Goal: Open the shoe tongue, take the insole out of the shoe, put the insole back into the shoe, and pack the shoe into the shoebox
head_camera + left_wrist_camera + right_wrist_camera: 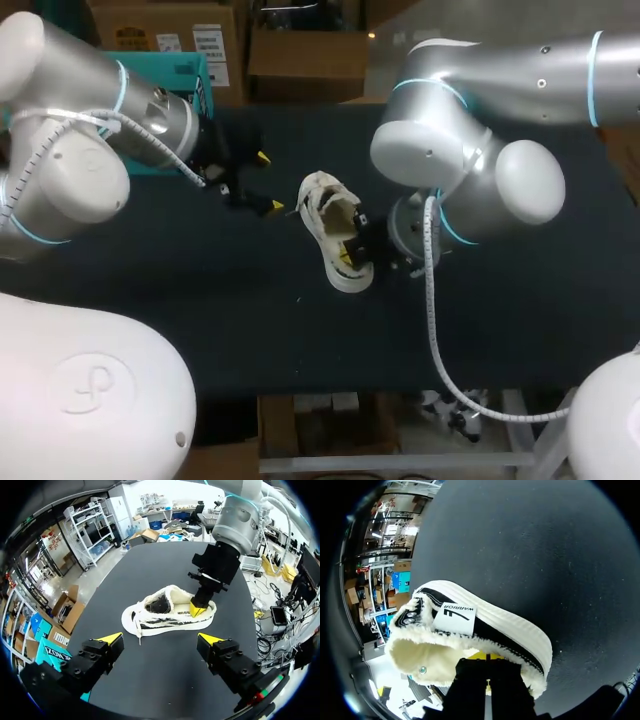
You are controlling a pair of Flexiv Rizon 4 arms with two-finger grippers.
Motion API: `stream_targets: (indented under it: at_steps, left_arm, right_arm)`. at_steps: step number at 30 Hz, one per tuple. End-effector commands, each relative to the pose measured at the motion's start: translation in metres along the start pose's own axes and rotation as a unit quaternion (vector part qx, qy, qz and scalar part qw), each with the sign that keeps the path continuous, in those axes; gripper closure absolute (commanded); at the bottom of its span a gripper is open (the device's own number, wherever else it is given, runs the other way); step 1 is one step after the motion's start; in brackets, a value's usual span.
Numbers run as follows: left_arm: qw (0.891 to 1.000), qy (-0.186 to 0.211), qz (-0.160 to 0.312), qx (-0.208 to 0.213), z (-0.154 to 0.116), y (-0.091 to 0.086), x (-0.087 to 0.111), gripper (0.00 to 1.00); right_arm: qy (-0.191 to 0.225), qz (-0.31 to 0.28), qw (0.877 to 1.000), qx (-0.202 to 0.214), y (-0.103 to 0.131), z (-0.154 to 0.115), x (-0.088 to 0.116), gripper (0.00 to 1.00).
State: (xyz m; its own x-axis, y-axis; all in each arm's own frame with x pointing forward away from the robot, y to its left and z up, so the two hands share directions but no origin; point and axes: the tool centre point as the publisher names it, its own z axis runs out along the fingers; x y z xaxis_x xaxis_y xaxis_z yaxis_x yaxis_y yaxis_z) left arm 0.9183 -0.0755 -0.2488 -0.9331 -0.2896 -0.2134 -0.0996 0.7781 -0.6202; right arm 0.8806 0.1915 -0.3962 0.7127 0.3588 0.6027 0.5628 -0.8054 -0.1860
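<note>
A white shoe (335, 232) with black stripes and a fleecy cream lining stands on its sole mid-table, also seen in the left wrist view (160, 616) and the right wrist view (470, 622). My right gripper (350, 250) comes down into the shoe's opening at the heel end. Its yellow tips (487, 656) sit pressed together, shut, just inside the fleece collar. Whether they pinch anything inside is hidden. My left gripper (268, 183) hangs wide open just left of the shoe, its tips apart and nothing between them (161, 639). No insole shows.
A teal box (195, 85) stands at the table's back left, mostly hidden behind my left arm. The dark tabletop (200, 290) stretches bare in front of the shoe and to its right.
</note>
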Motion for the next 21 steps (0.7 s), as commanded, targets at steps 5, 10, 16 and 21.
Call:
stream_targets:
  at_steps: [5, 10, 16, 21]
  left_arm:
    - [1.0, -0.002, -0.001, -0.014, 0.001, -0.002, 0.0, 0.0]
    - [1.0, -0.003, -0.025, -0.011, 0.002, 0.006, 0.008, 0.0]
    - [0.998, -0.03, -0.035, -0.039, -0.001, 0.009, 0.028, 0.0]
    - [0.998, -0.03, -0.035, -0.039, -0.001, 0.009, 0.028, 0.0]
  right_arm:
    - [0.022, -0.009, 0.999, 0.04, 0.012, -0.04, -0.003, 1.0]
    - [0.037, -0.024, 0.997, 0.063, 0.022, -0.059, -0.004, 1.0]
    - [0.041, -0.045, 0.994, 0.092, 0.035, -0.075, -0.002, 1.0]
    - [0.04, -0.069, 0.988, 0.131, 0.042, -0.084, 0.003, 0.91]
